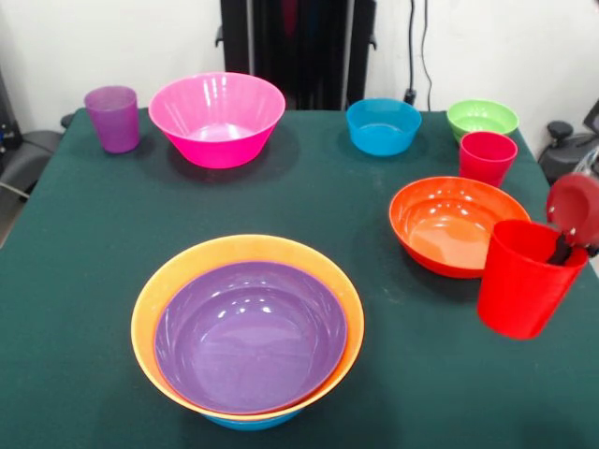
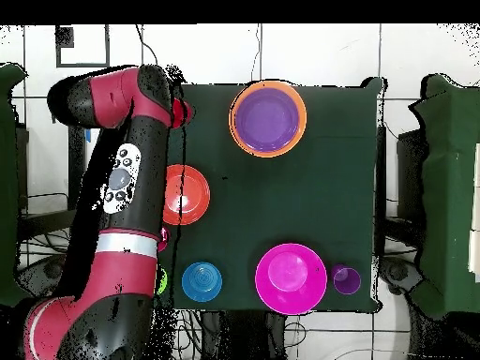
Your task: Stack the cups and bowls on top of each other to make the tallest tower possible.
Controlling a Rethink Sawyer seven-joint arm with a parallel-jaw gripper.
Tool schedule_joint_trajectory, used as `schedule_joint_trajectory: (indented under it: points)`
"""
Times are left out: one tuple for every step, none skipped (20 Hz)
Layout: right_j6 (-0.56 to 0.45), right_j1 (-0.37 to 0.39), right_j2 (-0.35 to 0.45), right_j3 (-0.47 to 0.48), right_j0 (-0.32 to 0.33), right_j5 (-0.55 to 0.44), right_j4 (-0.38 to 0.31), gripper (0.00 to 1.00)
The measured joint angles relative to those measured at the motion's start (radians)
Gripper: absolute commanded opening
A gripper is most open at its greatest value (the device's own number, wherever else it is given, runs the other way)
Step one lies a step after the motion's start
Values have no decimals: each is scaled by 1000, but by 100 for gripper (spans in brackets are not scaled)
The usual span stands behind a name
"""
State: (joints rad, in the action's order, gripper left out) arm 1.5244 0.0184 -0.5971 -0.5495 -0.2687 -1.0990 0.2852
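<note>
Looking across the table in the front view, a tilted red cup [image 1: 520,281] sits at the right edge with dark fingers [image 1: 562,249] of the gripper [image 1: 569,245] reaching inside its rim, apparently clamped on its wall. The tower [image 1: 248,332] at lower centre is only begun: a purple bowl nested in an orange one over blue. Pink bowl [image 1: 217,118], purple cup [image 1: 113,118], blue bowl [image 1: 384,125], green bowl [image 1: 482,119], another cup [image 1: 487,156] and red-orange bowl [image 1: 454,223] wait loose.

From overhead, the arm [image 2: 141,178] runs up the left side, hiding the gripper; the tower [image 2: 268,118] sits upper centre.
</note>
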Motion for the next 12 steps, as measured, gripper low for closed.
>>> schedule_joint_trajectory:
  points:
    - [0, 9, 0, 23, 14, -25, 8, 0]
    - [0, 13, 0, 38, 22, -41, 15, 0]
    - [0, 19, 0, 56, 32, -62, 25, 0]
    - [0, 21, 1, 63, 35, -70, 28, 0]
    - [0, 24, 1, 70, 39, -79, 32, 0]
    - [0, 32, 3, 88, 48, -102, 42, 0]
    - [0, 35, 3, 99, 52, -115, 47, 0]
    - [0, 36, 3, 106, 55, -124, 51, 0]
    - [0, 37, 3, 112, 57, -132, 55, 0]
    - [0, 38, 3, 130, 63, -153, 66, 0]
    - [0, 39, 3, 148, 70, -173, 77, 0]
    - [0, 39, 3, 157, 73, -182, 82, 0]
